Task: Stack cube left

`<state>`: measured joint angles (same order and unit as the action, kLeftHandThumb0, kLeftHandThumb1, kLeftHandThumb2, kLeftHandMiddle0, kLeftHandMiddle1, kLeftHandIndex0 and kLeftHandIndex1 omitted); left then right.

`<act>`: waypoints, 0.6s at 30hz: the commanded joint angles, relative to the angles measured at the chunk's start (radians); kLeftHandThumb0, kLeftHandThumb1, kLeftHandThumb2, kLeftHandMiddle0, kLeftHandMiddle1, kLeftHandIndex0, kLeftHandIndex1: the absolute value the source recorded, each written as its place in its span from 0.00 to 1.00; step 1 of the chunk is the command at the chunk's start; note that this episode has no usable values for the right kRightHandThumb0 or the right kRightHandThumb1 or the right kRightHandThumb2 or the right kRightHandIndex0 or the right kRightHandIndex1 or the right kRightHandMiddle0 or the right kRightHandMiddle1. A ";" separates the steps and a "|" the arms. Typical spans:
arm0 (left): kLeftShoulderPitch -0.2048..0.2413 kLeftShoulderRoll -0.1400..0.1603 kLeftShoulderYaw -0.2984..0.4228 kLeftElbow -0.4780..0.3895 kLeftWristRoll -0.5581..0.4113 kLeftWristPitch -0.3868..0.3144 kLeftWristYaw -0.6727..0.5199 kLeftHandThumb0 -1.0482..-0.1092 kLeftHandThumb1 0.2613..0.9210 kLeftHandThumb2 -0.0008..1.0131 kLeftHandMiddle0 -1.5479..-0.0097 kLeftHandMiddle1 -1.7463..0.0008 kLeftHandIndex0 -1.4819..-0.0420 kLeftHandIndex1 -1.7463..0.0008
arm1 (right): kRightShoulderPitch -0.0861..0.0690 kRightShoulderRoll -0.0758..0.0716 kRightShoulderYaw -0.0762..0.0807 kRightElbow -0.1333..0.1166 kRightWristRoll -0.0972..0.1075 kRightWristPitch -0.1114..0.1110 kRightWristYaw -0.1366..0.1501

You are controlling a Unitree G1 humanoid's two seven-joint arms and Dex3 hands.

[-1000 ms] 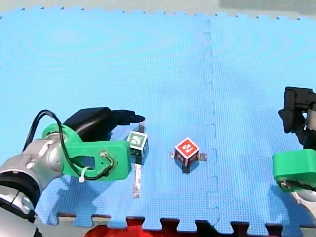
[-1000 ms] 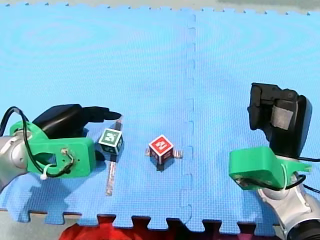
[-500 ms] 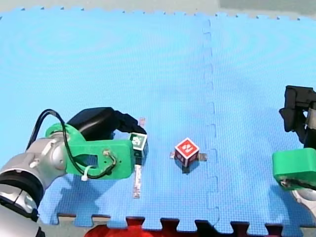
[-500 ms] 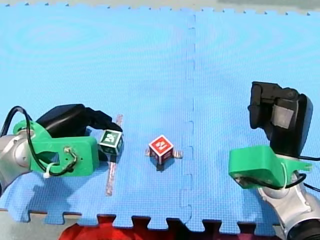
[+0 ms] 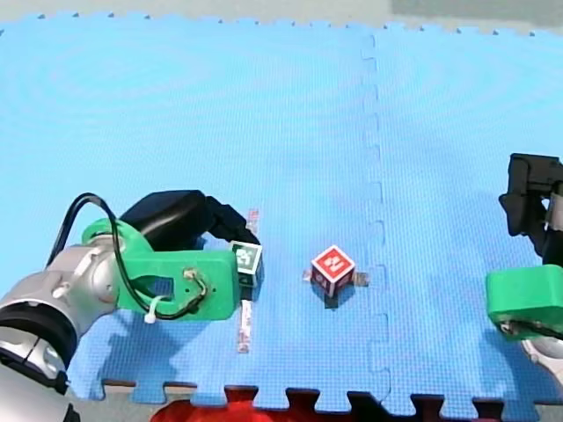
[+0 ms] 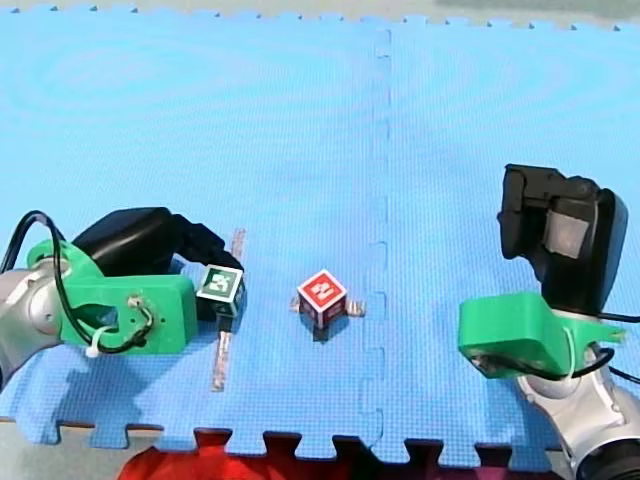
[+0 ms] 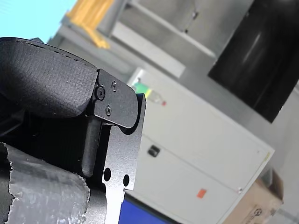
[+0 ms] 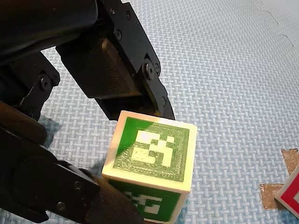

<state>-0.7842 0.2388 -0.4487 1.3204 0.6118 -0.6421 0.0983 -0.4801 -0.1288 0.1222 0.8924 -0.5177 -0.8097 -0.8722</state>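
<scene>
The green cube [image 5: 247, 259] is low on the left half of the blue foam mat [image 5: 220, 114], at about 9 o'clock from the red cube [image 5: 332, 266] and near it, with a strip of bare mat between them. The left hand [image 5: 189, 224] pinches the green cube. In the second wrist view, one black finger [image 8: 117, 70] presses one edge of the cube's [image 8: 152, 158] top and another part of the hand bears on the opposite lower side. I cannot tell whether the cube touches the mat. A tape strip [image 5: 244, 321] runs from under it toward 6 o'clock, short of the mat's toothed near edge.

The red cube stands alone, its corner toward that edge. The mat seam [image 5: 374, 176] runs just beyond it at 3 o'clock. Open mat stretches toward 12 o'clock.

The right hand [image 6: 550, 235] holds nothing, well apart at 3 o'clock.
</scene>
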 commanded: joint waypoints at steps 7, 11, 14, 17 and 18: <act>0.006 0.005 -0.001 0.002 0.001 -0.012 0.014 0.59 0.83 0.01 0.40 0.00 0.16 0.97 | 0.004 -0.008 0.002 0.001 -0.006 0.000 -0.011; -0.015 0.003 0.014 0.002 -0.014 -0.007 -0.001 0.59 0.84 0.01 0.40 0.00 0.16 0.97 | 0.004 -0.009 0.003 0.003 -0.007 -0.001 -0.013; -0.049 0.003 0.041 -0.006 -0.046 -0.020 -0.039 0.58 0.85 0.01 0.41 0.00 0.16 0.98 | 0.004 -0.010 0.003 0.007 -0.006 -0.004 -0.013; -0.087 0.015 0.072 -0.036 -0.091 -0.043 -0.112 0.58 0.85 0.01 0.41 0.00 0.17 0.98 | 0.003 -0.010 0.004 0.012 -0.006 -0.007 -0.014; -0.096 0.017 0.079 -0.045 -0.102 -0.046 -0.131 0.58 0.85 0.01 0.41 0.00 0.17 0.98 | 0.002 -0.010 0.004 0.014 -0.006 -0.008 -0.015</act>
<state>-0.8605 0.2474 -0.3838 1.2893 0.5245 -0.6809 -0.0115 -0.4786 -0.1327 0.1273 0.9020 -0.5254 -0.8129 -0.8827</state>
